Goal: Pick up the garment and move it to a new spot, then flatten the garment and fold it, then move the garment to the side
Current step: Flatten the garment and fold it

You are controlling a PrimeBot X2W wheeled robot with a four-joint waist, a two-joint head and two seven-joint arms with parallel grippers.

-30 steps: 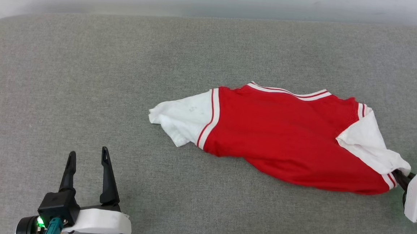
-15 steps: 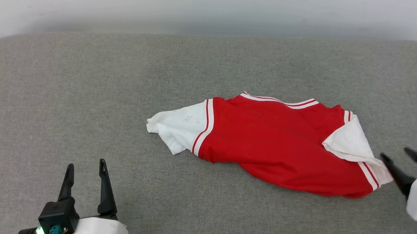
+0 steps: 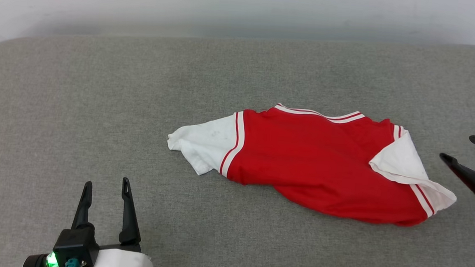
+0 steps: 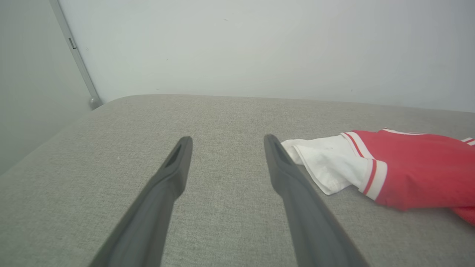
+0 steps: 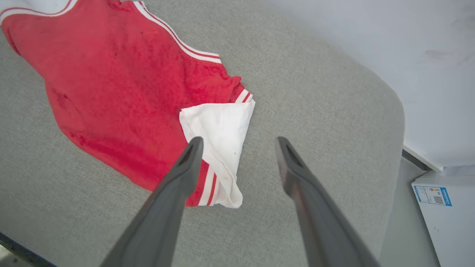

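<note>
**Red T-shirt lying rumpled on the grey cushion, both grippers spread and holding nothing**

A wide grey cushion (image 3: 98,121) of coarse woven fabric with rounded corners is taking up most of the head view, and a pale smooth wall (image 3: 228,9) is rising behind it. The garment (image 3: 310,162) is lying right of centre on the cushion. Its soft red body is bunching unevenly along the near edge, and the striped collar is pointing toward the wall. One white sleeve is trailing leftward, creased. The other is folding back over the red cloth, showing its red-and-white trim. The left gripper (image 3: 107,182) is hovering well apart from the shirt, its dark tapered fingers spread. The right gripper (image 3: 457,147) is waiting just beside the folded sleeve, fingers likewise parted, gripping nothing. A white labelled box (image 5: 441,207) is standing beyond the cushion's edge.
</note>
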